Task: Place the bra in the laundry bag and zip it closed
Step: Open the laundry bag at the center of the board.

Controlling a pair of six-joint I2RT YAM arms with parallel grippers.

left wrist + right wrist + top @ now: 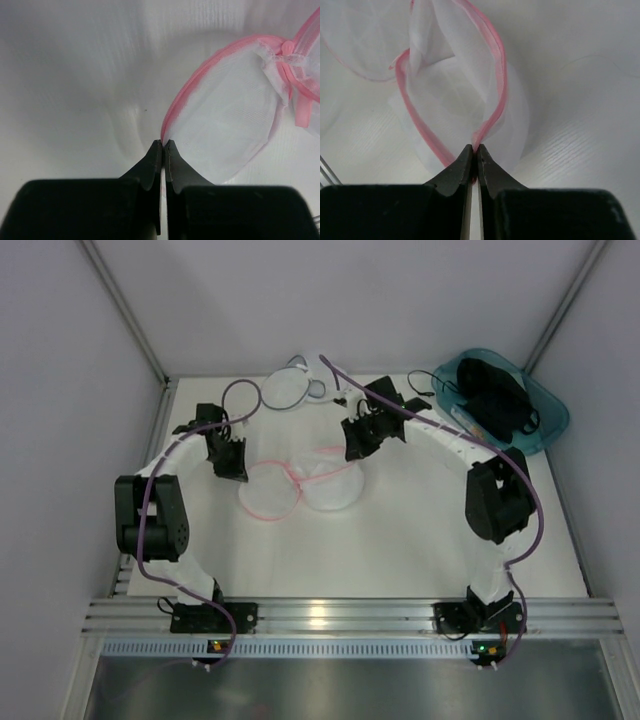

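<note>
The black bra lies in the teal bin at the back right, away from both grippers. The laundry bag, white mesh with a thin grey rim, lies at the back centre, untouched. A similar pink-rimmed bag lies spread open in two discs in the middle. My left gripper is shut on its pink rim at the left edge. My right gripper is shut on the pink rim of the other half, which it lifts into a fold. The pink-rimmed bag shows in both wrist views.
The teal plastic bin stands at the back right corner, with black cables beside it. White walls close the table at the back and sides. A metal rail runs along the near edge.
</note>
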